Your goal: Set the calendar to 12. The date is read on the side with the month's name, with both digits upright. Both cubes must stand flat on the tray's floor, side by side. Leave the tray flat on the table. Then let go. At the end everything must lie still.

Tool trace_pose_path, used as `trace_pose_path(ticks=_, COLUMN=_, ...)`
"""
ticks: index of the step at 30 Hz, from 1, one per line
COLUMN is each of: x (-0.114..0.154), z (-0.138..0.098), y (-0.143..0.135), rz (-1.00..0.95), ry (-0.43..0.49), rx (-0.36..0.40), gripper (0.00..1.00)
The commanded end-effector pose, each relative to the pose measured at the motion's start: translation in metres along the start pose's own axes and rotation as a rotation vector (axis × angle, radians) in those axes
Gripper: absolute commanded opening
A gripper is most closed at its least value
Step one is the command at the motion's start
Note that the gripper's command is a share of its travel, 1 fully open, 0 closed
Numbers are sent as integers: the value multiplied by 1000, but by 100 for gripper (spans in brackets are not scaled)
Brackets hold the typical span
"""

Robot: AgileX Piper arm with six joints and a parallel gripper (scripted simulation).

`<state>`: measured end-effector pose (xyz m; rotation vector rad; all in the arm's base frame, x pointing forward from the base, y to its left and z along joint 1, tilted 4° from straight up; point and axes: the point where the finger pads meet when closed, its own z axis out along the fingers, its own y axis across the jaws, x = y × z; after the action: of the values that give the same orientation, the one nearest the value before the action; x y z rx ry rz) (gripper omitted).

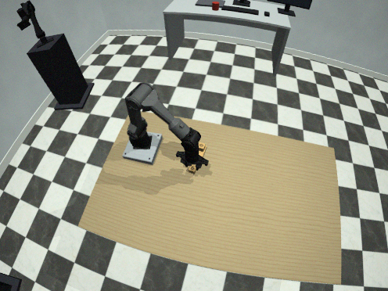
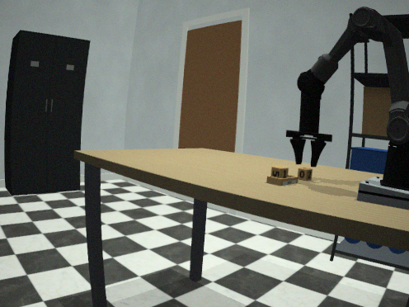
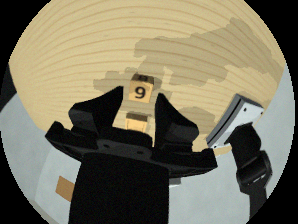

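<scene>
A small wooden tray (image 2: 287, 181) (image 1: 202, 152) lies flat on the table, with one number cube (image 2: 279, 172) (image 1: 202, 147) standing in it. A second cube (image 2: 305, 173) (image 1: 192, 169) (image 3: 140, 91) stands on the table beside the tray, outside it, with a 9 or 6 on its top face. My gripper (image 2: 306, 163) (image 1: 192, 164) (image 3: 139, 95) is open and points straight down. It hangs a little above this loose cube, with a finger on either side and neither touching it. I cannot read the month's name in any view.
The arm's grey base plate (image 1: 142, 150) (image 2: 381, 191) is bolted to the wooden table (image 1: 254, 215) (image 2: 198, 165) near the cubes. Off the table stand a black cabinet (image 2: 45, 111), a shelf rack with a blue bin (image 2: 369, 158), a desk (image 1: 228, 17) and a pedestal (image 1: 59, 70).
</scene>
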<state>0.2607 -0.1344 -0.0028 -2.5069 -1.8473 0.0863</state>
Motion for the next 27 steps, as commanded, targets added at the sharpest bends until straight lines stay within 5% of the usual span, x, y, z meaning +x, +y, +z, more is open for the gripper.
trace_pose_path(ticks=1, x=0, z=0, y=-1, rz=0, ry=-1, rx=0, gripper=64)
trace_pose_path(ticks=27, x=0, z=18, y=-1, rz=0, ry=0, rx=3, gripper=64)
